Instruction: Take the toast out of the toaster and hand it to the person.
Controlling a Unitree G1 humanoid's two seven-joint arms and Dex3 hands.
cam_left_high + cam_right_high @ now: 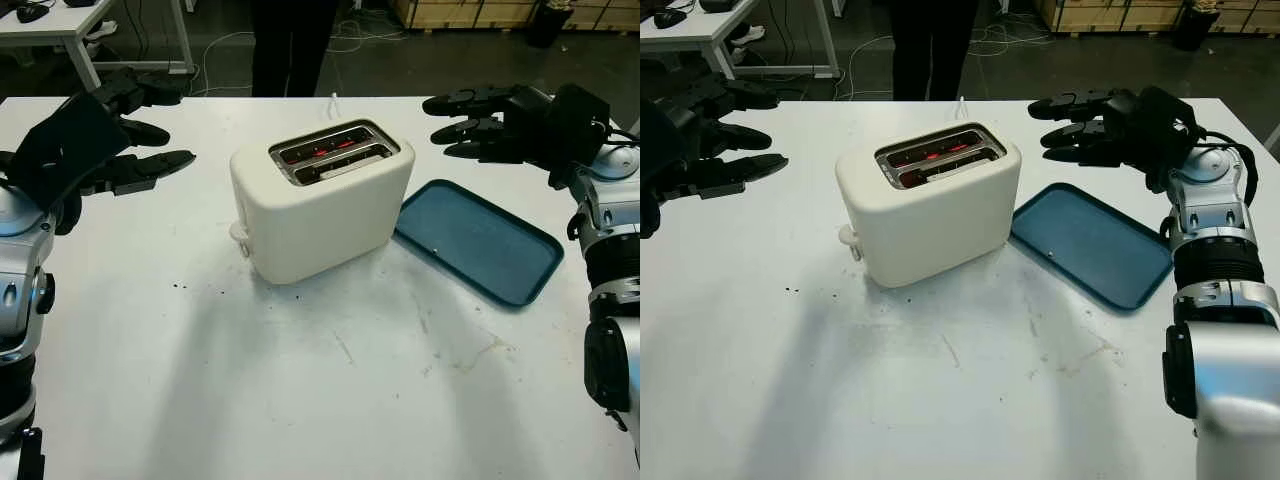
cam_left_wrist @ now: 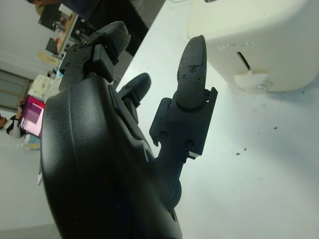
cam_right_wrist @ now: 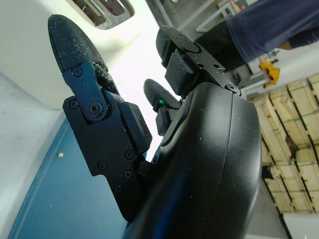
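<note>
Overhead, toaster (image 1: 322, 200) slots glow, toast maybe inside.

Cream toaster (image 1: 930, 205) standing mid-table on the white table (image 1: 940, 400), slots (image 1: 940, 155) glowing red inside, lever knob (image 1: 848, 237) at its near-left end. Just to its right, flat blue tray (image 1: 1090, 245) lying close to the toaster's base. Right hand (image 1: 1085, 125) open, held above the table beyond the tray's far edge, fingers pointing toward the toaster. Left hand (image 1: 700, 150) open at the left edge, well apart from the toaster. Person's dark legs (image 1: 930, 45) standing behind the far table edge
</note>
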